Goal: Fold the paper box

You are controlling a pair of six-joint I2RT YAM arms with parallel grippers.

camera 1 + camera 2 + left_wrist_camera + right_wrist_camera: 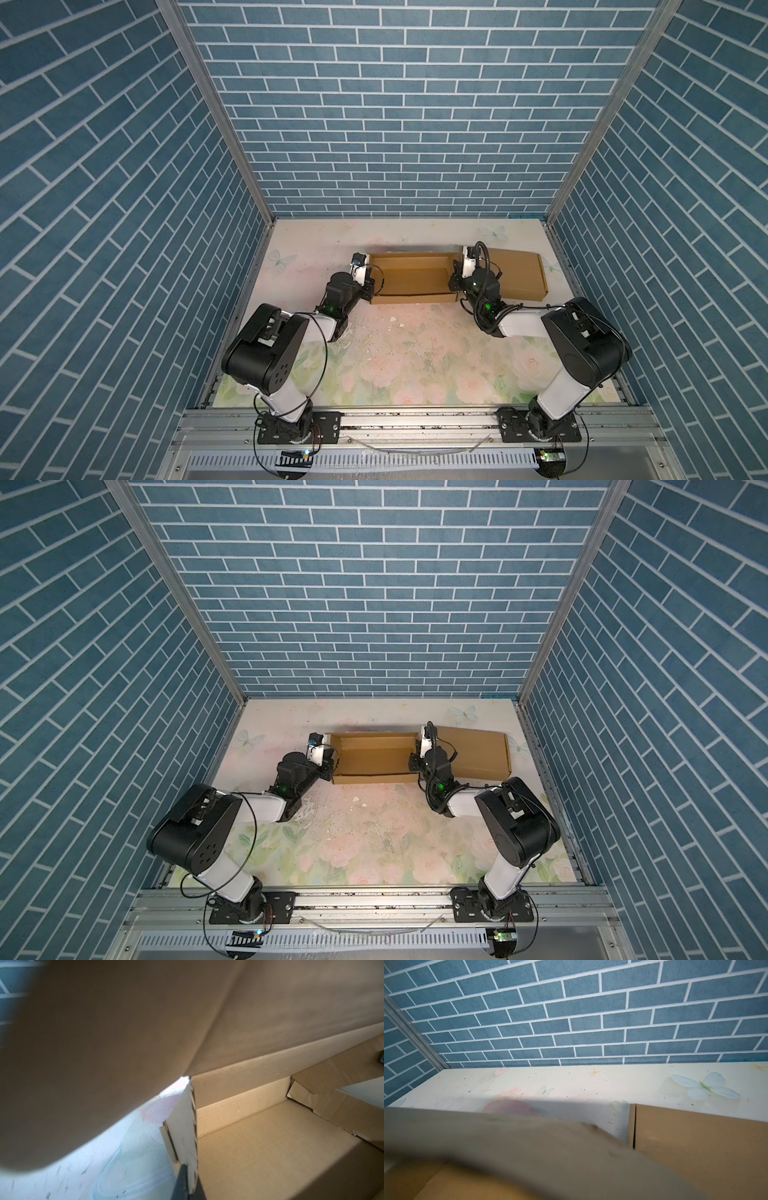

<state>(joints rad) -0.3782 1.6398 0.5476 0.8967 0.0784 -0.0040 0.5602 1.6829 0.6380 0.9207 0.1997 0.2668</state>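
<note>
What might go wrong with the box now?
1. The left gripper pinches a thin flap; a hard pull might tear it.
2. The right gripper is at the box's other end; if both pull apart, it might buckle.
3. The lid lies flat on the table and might drag.

Paper box (270, 1157) corner flap (185, 1126) in the grip of the left tool (190, 1186), floral table (104, 1167) beside.
</note>
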